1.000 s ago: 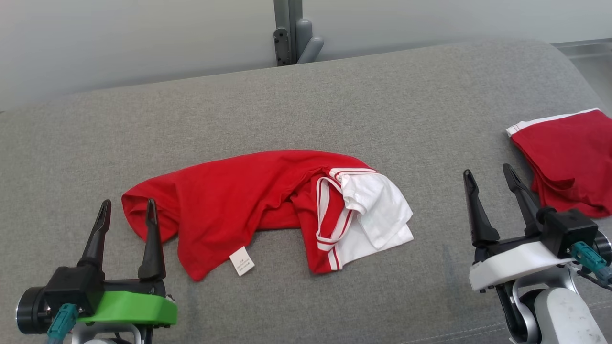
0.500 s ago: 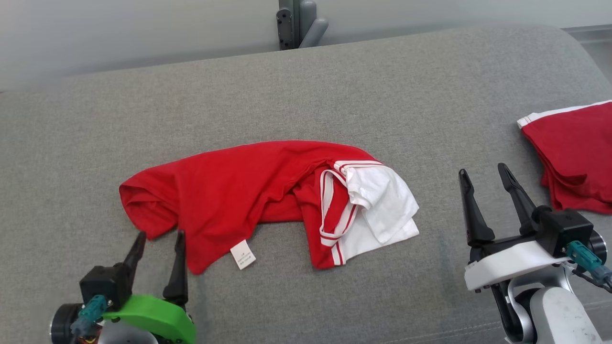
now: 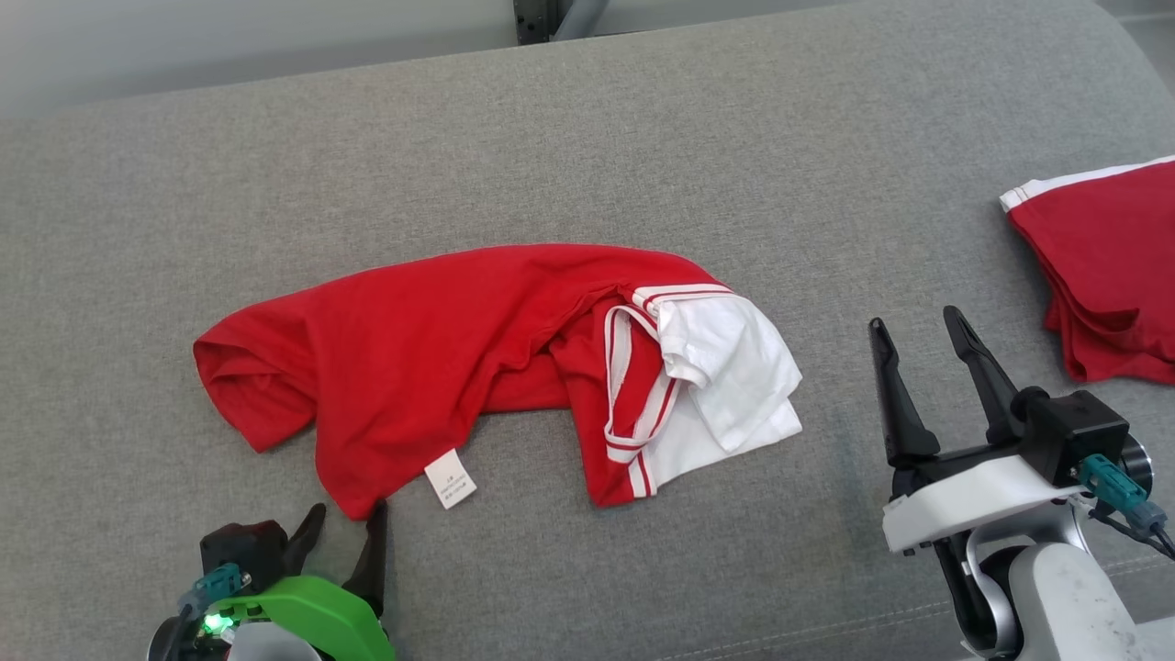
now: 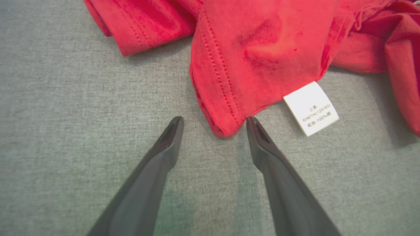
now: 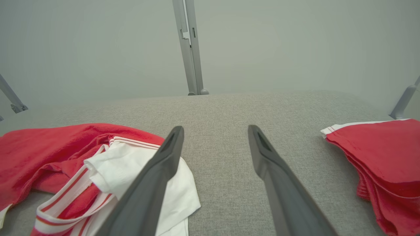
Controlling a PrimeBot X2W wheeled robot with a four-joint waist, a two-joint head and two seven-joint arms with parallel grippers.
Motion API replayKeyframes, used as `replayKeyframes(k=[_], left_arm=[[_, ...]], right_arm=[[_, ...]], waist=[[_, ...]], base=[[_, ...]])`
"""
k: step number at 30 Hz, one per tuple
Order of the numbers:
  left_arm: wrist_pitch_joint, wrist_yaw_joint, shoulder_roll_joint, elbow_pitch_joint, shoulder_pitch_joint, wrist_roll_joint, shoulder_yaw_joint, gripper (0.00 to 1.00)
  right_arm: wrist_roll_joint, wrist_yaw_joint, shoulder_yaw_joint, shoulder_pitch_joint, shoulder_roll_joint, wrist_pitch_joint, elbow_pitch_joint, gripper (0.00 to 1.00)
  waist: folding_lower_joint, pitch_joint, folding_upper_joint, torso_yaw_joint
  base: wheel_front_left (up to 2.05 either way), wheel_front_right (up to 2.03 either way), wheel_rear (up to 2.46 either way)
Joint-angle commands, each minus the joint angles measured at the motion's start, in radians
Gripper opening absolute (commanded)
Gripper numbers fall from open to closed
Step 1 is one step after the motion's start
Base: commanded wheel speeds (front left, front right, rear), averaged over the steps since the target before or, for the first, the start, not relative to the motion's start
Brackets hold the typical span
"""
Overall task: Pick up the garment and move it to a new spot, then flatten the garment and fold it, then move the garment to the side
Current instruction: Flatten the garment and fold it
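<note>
Two grippers stand spread wide around a crumpled red-and-white T-shirt [image 3: 441, 349] mid-table [image 3: 643, 138]: the left gripper [image 4: 213, 122] brackets its near hem corner, apparently poised to pinch, while the right gripper [image 3: 914, 318] hovers alongside, empty.

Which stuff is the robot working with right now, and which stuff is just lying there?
For the job: crumpled red and white garment, its near corner at the tips of the open left gripper; right gripper, open, off to its side.
Just lying about: folded red garment at the right; metal post behind the grey cushion.
</note>
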Motion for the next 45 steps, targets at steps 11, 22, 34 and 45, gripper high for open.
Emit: replayKeyframes(k=[11,22,34,45], left_arm=[[-0.028,-0.041,-0.003,0.083,-0.063,-0.014,-0.008,0.00],[-0.040,-0.050,-0.012,0.101,-0.106,-0.005,-0.022,0.00],[-0.062,-0.060,-0.022,0.124,-0.147,-0.002,-0.037,0.00],[-0.086,-0.053,-0.001,0.122,-0.158,0.000,-0.031,0.00]], right_arm=[[-0.015,-0.001,0.011,0.035,-0.006,0.012,0.052,1.00],[-0.046,-0.001,0.248,-0.055,-0.012,0.007,0.204,1.00],[-0.111,-0.001,0.229,-0.164,0.004,-0.022,0.425,0.42],[-0.083,-0.002,0.139,-0.169,0.019,-0.087,0.379,0.00]], waist=[[-0.0001,0.022,-0.0001,-0.010],[-0.0001,0.057,-0.0001,0.019],[-0.0001,0.103,-0.0001,0.050],[-0.0001,0.105,-0.0001,0.043]], base=[[0.00,0.00,0.00],[0.00,0.00,0.00],[0.00,0.00,0.00],[0.00,0.00,0.00]])
